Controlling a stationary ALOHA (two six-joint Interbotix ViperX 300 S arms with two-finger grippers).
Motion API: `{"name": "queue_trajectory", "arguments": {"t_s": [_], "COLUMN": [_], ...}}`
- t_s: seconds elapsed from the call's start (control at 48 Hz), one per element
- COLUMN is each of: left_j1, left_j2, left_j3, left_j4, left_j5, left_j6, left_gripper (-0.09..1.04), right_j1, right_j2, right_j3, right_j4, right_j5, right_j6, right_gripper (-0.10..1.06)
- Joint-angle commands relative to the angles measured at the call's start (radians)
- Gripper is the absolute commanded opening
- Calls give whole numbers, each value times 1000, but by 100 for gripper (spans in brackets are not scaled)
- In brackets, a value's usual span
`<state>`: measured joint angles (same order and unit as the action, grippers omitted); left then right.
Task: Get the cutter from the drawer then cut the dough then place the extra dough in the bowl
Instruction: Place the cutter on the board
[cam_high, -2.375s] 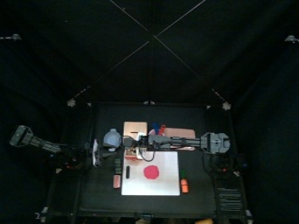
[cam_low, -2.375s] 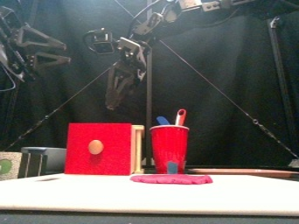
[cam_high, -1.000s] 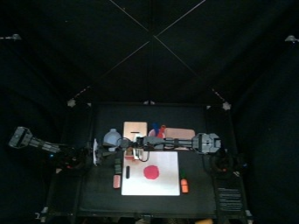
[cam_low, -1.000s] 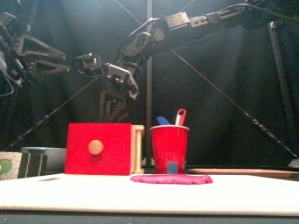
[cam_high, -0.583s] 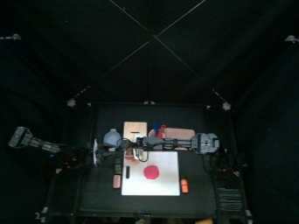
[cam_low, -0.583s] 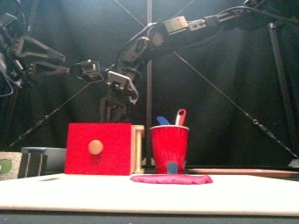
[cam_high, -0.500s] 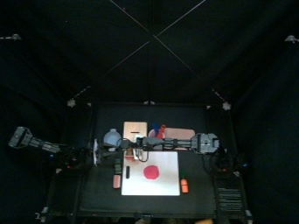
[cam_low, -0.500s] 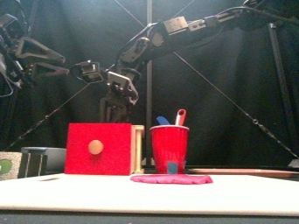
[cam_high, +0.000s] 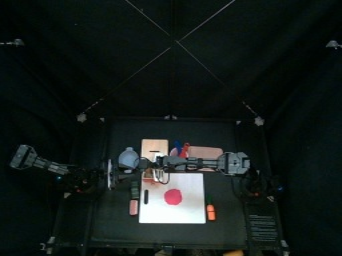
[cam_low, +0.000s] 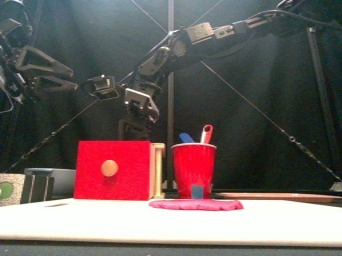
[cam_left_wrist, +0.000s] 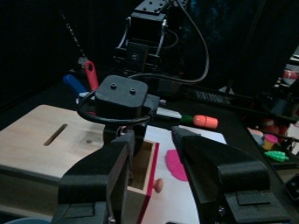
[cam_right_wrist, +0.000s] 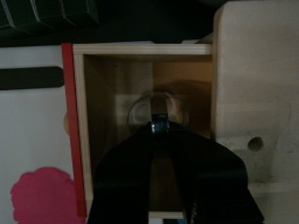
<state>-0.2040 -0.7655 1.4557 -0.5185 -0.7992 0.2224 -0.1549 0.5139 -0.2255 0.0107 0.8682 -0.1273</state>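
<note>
The wooden box (cam_high: 154, 150) stands at the back with its red drawer front (cam_low: 114, 170) pulled out. In the right wrist view the round metal cutter (cam_right_wrist: 156, 109) lies in the open drawer. My right gripper (cam_right_wrist: 158, 129) reaches down into the drawer, jaws drawn together at the cutter's wire handle. It shows above the box from the front (cam_low: 134, 122). My left gripper (cam_left_wrist: 158, 144) is open beside the drawer. Red dough (cam_high: 171, 196) lies on the white board (cam_high: 194, 210). The blue-grey bowl (cam_high: 128, 158) sits left of the box.
A red cup (cam_low: 194, 170) with a blue and a red knife stands right of the box, just behind the dough (cam_low: 197, 204). A small orange toy (cam_high: 211, 212) lies at the board's right edge, and another small toy (cam_high: 132, 207) at its left edge.
My right gripper has come down steadily from well above the box into the open drawer. The left arm has sunk a little; the dough and the cup have stayed where they were.
</note>
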Motion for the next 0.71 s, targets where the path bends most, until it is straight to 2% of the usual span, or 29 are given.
{"name": "queue_trajectory", "arguments": {"t_s": [0.021, 0.708], "left_j1": [2, 3], "left_j2": [2, 2], "left_j3": [-12, 2], "left_j4": [3, -55], "left_j5": [-2, 44], "left_j6": [0, 2], "left_gripper": [78, 78], "right_j1": [-5, 25], "right_j2": [-31, -35], "right_j3": [-29, -163], "right_j4": [5, 8], "right_j5": [-3, 129], "right_j6": [0, 6], "right_gripper": [56, 56]}}
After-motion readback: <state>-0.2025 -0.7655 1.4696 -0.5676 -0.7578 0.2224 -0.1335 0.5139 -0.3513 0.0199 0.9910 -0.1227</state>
